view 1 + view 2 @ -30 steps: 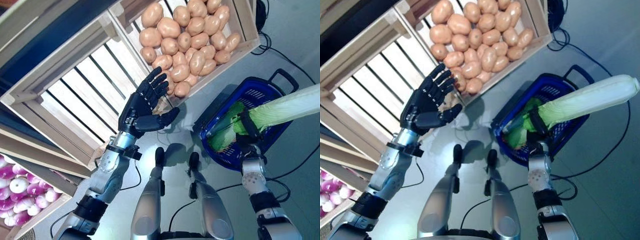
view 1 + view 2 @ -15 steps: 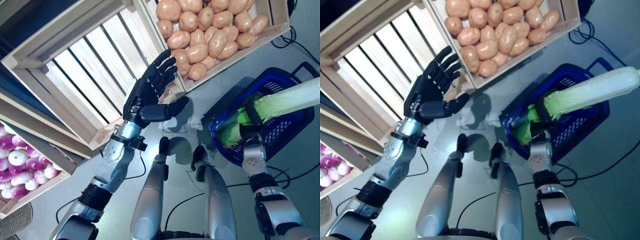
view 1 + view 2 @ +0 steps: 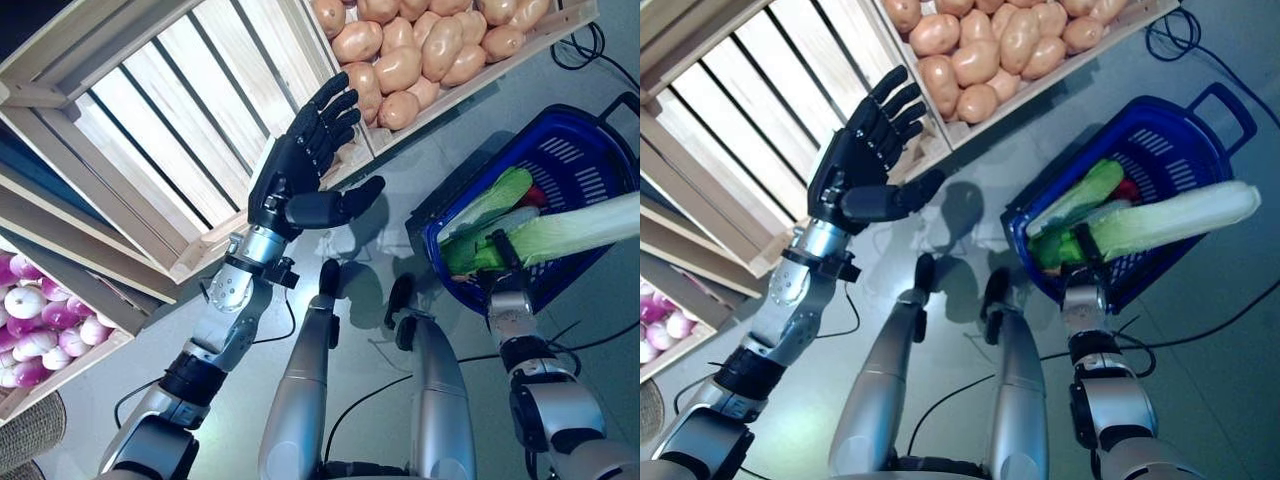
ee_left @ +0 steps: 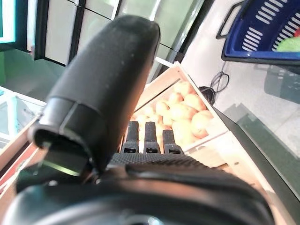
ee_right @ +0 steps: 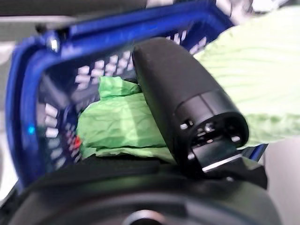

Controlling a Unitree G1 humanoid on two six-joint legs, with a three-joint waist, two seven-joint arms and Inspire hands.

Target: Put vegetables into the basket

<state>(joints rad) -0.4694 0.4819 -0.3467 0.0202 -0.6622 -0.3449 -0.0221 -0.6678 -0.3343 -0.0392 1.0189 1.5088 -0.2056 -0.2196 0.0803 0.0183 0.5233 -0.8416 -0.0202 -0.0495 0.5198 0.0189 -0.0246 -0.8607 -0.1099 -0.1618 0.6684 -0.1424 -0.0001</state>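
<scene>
My right hand [image 3: 500,262] is shut on a long pale green cabbage [image 3: 585,226], held slanting across the near rim of the blue basket [image 3: 1160,150] on the floor. Its thumb [image 5: 183,98] lies over the leaves [image 5: 117,123] in the right wrist view. A long green vegetable [image 3: 492,200] and something red [image 3: 536,195] lie in the basket. My left hand [image 3: 292,180] is open and empty, palm facing inward, raised in front of the wooden crates. It also shows in the left wrist view [image 4: 108,89].
The wooden stand's slatted crates [image 3: 170,130] rise at the left and top, one crate [image 3: 470,75] ending close to the basket's far side. Bare grey floor [image 3: 400,160] lies between the stand and the basket.
The camera has shifted. The cabbage has come down and lies flatter over the basket. My left hand stays raised and open.
</scene>
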